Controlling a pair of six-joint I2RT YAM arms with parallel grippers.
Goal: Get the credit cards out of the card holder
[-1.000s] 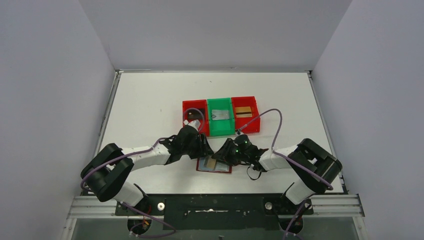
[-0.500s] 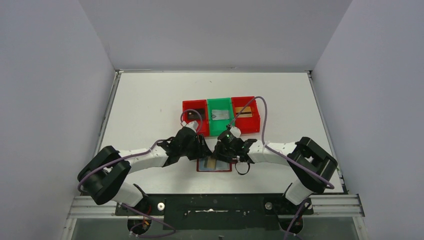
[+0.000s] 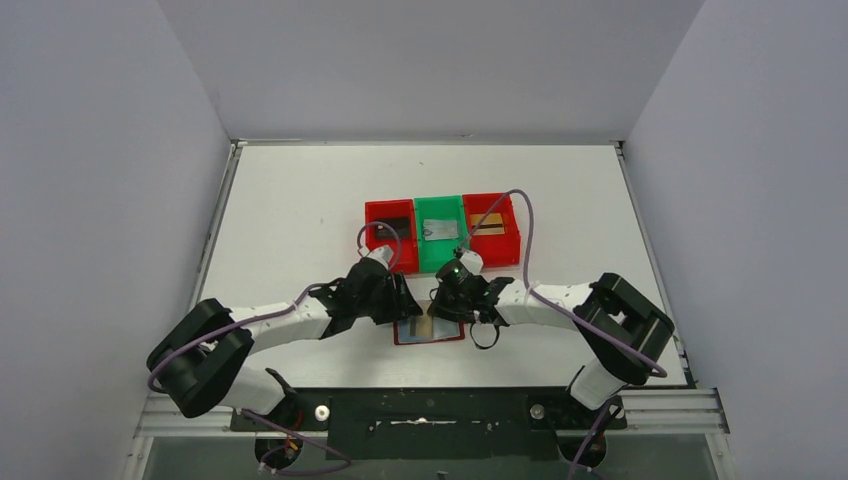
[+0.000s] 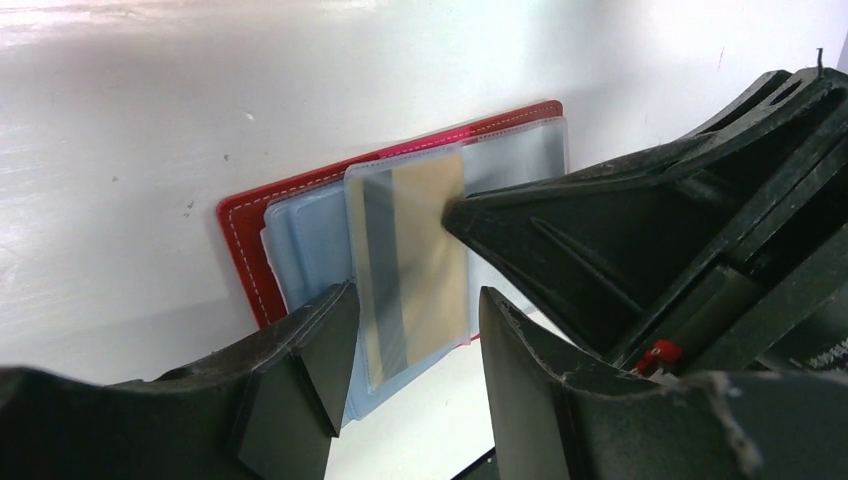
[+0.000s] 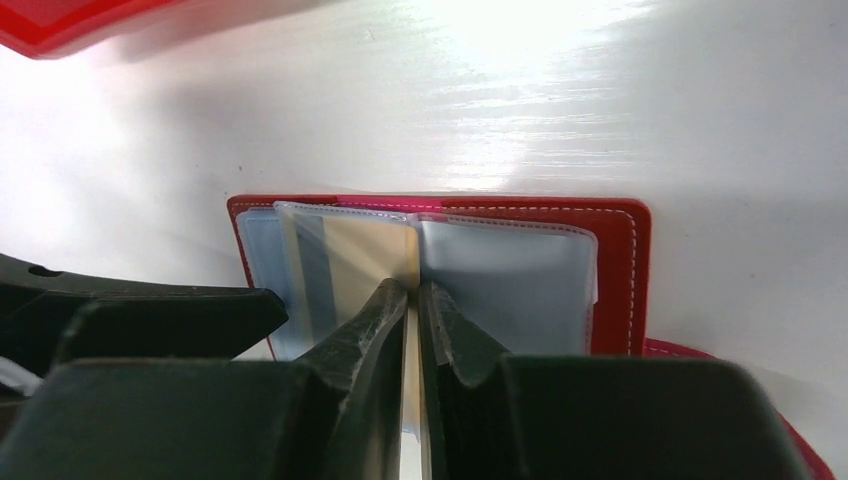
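Logging wallet [image 3: 428,330] open flat on table [image 3: 300,220], at 6 o'clock of green bin [image 3: 440,262], between both grippers. Noting gold card [image 5: 365,255] tucked under a clear sleeve [image 4: 380,200] at wallet's middle. Seeing right gripper [image 5: 412,290], at 1 o'clock of wallet, pinched narrow on that card's edge; left gripper [image 4: 418,300], at 10 o'clock, half spread, clasping nothing, tips astride sleeve. Judging card light, stiff, slick; sleeve soft and clingy, so wallet likely to drag along. Best to grip card by its free long edge, pull straight along sleeve, pin wallet down meanwhile.
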